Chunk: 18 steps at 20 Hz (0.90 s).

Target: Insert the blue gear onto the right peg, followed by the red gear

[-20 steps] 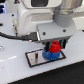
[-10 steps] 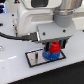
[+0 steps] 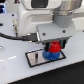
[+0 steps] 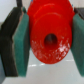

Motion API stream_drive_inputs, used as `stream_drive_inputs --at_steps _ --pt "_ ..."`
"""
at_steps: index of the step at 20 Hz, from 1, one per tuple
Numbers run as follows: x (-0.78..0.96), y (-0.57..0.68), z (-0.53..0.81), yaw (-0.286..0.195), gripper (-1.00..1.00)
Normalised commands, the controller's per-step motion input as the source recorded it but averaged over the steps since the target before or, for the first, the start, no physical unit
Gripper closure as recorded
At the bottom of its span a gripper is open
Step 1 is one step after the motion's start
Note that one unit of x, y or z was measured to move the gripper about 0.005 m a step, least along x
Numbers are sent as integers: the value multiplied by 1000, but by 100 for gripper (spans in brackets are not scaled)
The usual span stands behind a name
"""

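In the exterior view the blue gear (image 3: 50, 55) lies flat at the right end of a light base plate (image 3: 34, 58) with a black border. The red gear (image 3: 54, 48) sits just above it, between the fingers of my gripper (image 3: 54, 46). In the wrist view the red gear (image 4: 50, 35) fills the middle, a bright disc with a dark centre hole, pressed between two teal pads (image 4: 21, 45). The gripper is shut on the red gear. The peg itself is hidden by the gears.
The white table (image 3: 20, 72) carries the light plate with its black border. A black cable (image 3: 15, 36) runs from the exterior view's left to the wrist. The white arm body (image 3: 40, 15) fills the upper part of the view.
The gripper with the red gear has hardly moved, at most a little lower over the blue gear.
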Motion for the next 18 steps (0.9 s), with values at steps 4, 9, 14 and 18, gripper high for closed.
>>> stream_drive_inputs --at_steps 4,9,14,18 --pt "62 -26 -3 0 100" --pt "191 -138 -70 0 100" --pt "258 -139 -76 0 100" --pt "226 -108 -129 0 100"
